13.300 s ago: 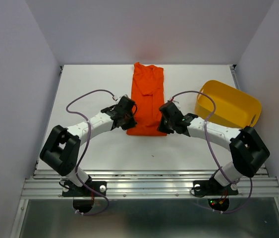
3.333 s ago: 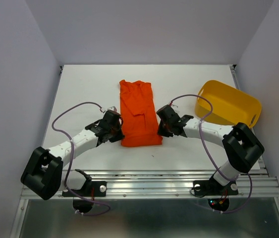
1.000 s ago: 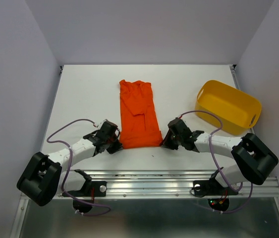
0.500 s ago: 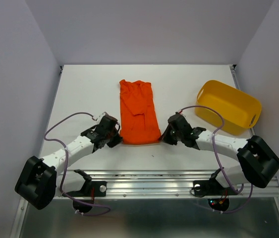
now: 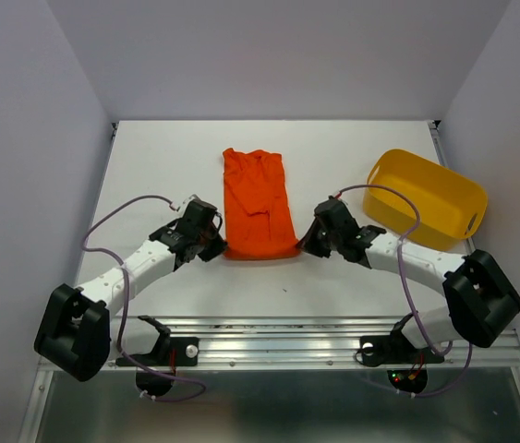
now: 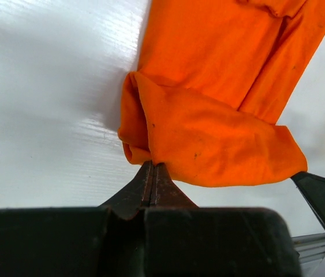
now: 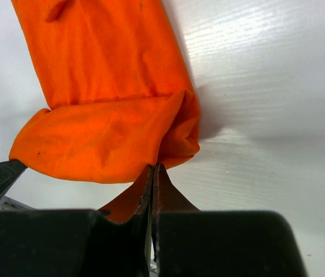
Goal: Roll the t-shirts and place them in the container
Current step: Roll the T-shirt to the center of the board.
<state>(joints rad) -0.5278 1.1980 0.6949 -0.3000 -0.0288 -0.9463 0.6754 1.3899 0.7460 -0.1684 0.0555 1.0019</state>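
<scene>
An orange-red t-shirt (image 5: 258,205) lies folded into a long strip on the white table, running away from the arms. Its near end (image 6: 208,144) is lifted and curled back over the strip. My left gripper (image 5: 215,245) is shut on the near left corner of the t-shirt (image 6: 136,151). My right gripper (image 5: 306,245) is shut on the near right corner (image 7: 179,147). Both sets of jaws are pressed together with the fabric edge pinched at their tips. The right gripper's finger (image 6: 324,199) shows at the edge of the left wrist view.
A yellow tub (image 5: 426,198) with handle slots stands at the right of the table, behind my right arm. A grey wall (image 5: 269,55) closes the far side, and a metal rail (image 5: 278,346) runs along the near edge.
Both grippers have moved away from the near edge, carrying the t-shirt's near hem up and forward, so the strip looks shorter. The right gripper closed about a second ago.
</scene>
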